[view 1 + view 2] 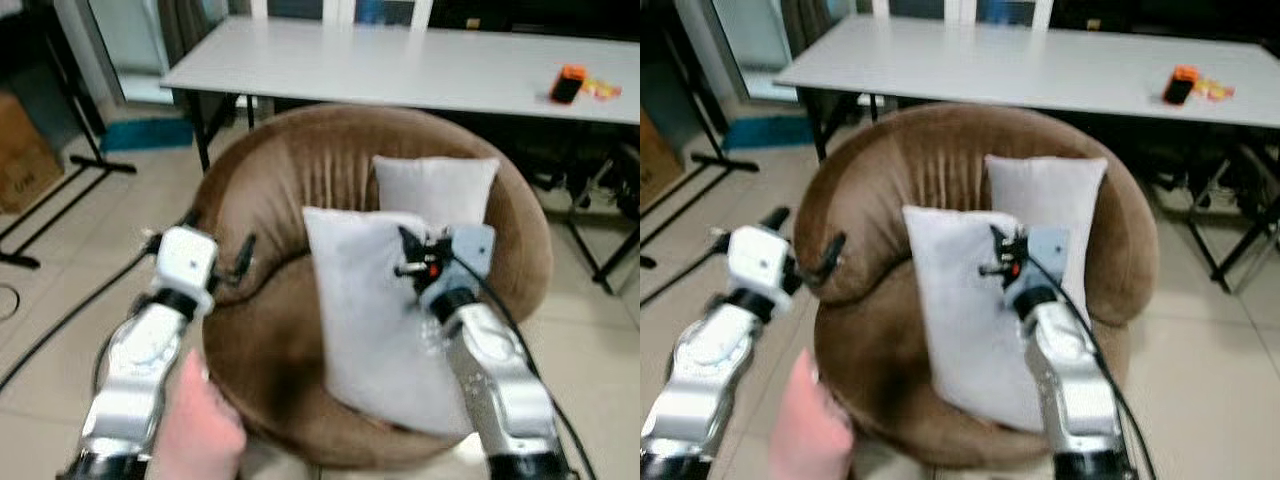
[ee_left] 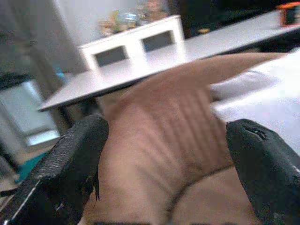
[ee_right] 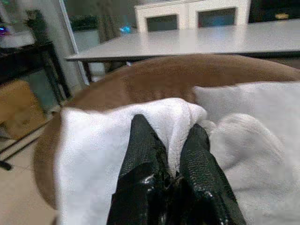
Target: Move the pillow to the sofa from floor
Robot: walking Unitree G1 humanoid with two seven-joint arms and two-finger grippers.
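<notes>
At frame center, the pillow (image 1: 375, 320) stands over the brown sofa (image 1: 270, 200) seat, its top edge pinched in the right end effector (image 3: 171, 154). It looks soft, light and floppy; a bunched edge suits gripping. The left end effector (image 2: 159, 154) gapes by the armrest.

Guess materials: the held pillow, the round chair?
Pillow: pale grey woven cloth, probably soft-filled; it bunches between the right gripper fingers. Chair: brown velvet-like plush, matte, with vertical pleats and a shaded nap. Left gripper open beside its arm.
</notes>
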